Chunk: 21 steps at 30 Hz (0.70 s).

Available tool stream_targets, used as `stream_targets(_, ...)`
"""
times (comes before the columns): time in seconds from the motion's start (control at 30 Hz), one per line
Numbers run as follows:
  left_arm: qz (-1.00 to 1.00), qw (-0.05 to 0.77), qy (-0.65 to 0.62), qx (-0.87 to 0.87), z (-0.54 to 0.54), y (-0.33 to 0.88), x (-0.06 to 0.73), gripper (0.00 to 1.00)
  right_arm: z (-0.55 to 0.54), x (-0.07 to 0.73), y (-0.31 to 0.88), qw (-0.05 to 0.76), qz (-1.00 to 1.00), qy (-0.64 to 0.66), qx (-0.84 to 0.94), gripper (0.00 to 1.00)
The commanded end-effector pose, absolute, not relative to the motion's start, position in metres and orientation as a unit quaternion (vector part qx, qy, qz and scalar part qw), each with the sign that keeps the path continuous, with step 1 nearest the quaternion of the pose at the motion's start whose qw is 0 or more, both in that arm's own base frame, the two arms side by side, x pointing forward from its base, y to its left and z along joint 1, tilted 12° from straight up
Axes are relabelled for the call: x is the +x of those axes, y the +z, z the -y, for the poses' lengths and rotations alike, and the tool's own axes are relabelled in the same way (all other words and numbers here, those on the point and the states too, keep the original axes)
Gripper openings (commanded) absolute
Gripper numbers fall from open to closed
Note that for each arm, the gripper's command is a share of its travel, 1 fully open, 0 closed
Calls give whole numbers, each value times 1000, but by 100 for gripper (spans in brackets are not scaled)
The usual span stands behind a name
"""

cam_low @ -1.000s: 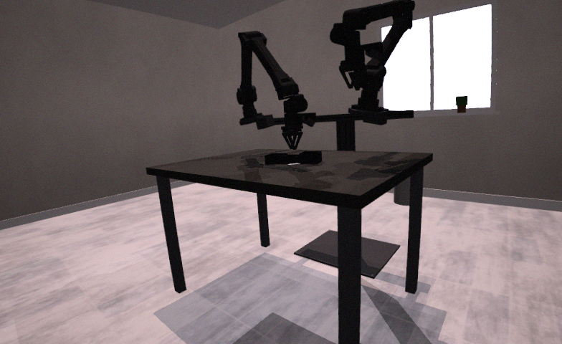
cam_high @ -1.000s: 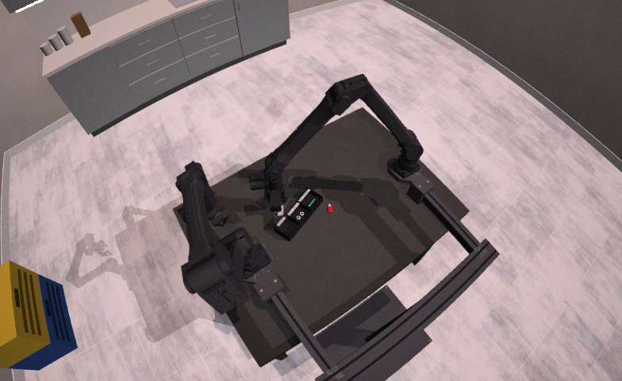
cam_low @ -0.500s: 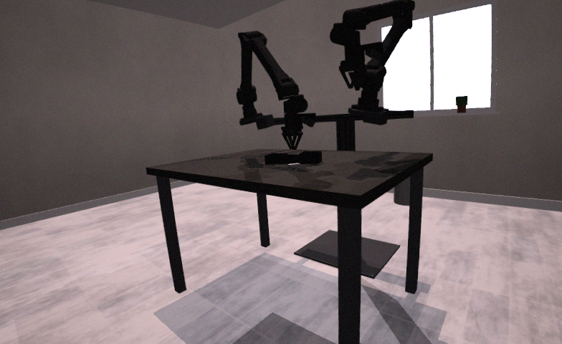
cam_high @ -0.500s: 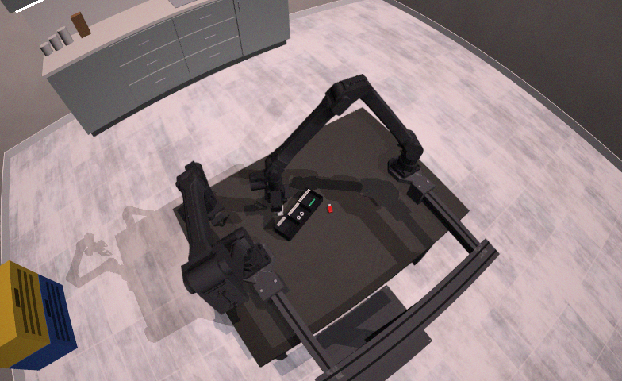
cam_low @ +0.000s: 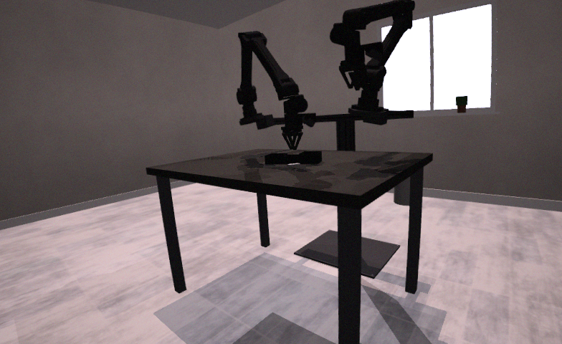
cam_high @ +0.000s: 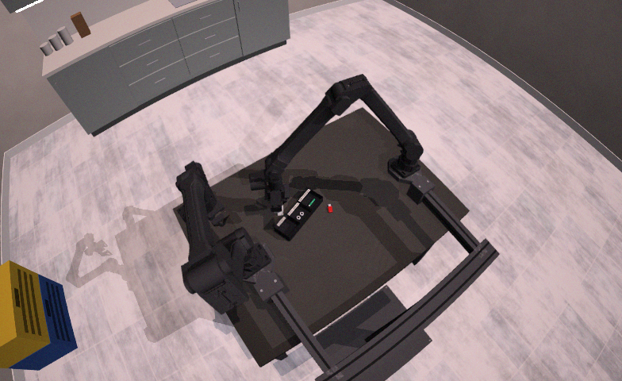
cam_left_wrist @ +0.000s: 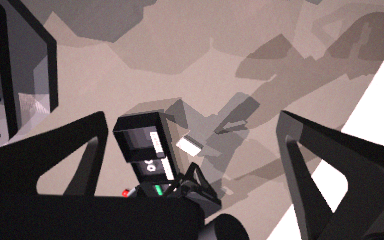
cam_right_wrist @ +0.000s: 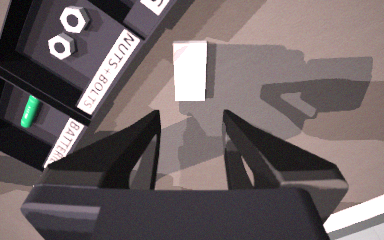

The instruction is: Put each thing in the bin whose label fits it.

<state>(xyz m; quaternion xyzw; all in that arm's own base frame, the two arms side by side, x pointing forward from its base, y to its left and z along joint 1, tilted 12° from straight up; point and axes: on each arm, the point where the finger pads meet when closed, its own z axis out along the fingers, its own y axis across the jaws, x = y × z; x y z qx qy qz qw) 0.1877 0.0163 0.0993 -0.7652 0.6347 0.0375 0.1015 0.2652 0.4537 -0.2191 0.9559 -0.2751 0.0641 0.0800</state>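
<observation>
From the top, three joined bins point(cam_high: 289, 237) point(cam_low: 277, 160) point(cam_left_wrist: 136, 121) point(cam_right_wrist: 39, 93) appear to sit flat on the table. A green battery point(cam_high: 311, 202) point(cam_left_wrist: 159, 190) point(cam_right_wrist: 29, 112) and two hex nuts point(cam_high: 300, 215) point(cam_left_wrist: 151, 165) point(cam_right_wrist: 68, 33) lie inside; a red USB stick point(cam_high: 330, 208) point(cam_left_wrist: 125, 192) lies outside, well apart from the white block point(cam_high: 280, 212) point(cam_left_wrist: 189, 145) point(cam_right_wrist: 190, 72) across the row. The labels are too small to read here.

In the exterior view, the right gripper point(cam_high: 278, 209) point(cam_low: 292, 147) point(cam_right_wrist: 191, 119) hangs near the bins and the left gripper point(cam_low: 348, 86) point(cam_left_wrist: 192, 120) is raised away from them. No writing is legible.

The left wrist view shows the left claw spread wide with nothing in it. The end bin holds nothing visible; its label is unreadable.

In the right wrist view, the right claw stands partly spread, gripping nothing, with the white block beyond its tips, outside the bins. "NUTS+BOLTS" reads clearly beside the nuts; "BATTERI" shows beside the battery, its end cut off. Only a final "S" shows on the third label. Those two groups look sorted; the block and stick probably remain to be judged against that label.
</observation>
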Motion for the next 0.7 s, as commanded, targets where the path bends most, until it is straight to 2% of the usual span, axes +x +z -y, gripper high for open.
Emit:
stream_targets(0.0,-636,106,30,-764,-17,100,190,100,-455,269,-236,78,271,65,957,39)
stream_targets(0.67,-636,106,30,-764,-17,100,190,100,-462,285,-263,66,274,68,957,39)
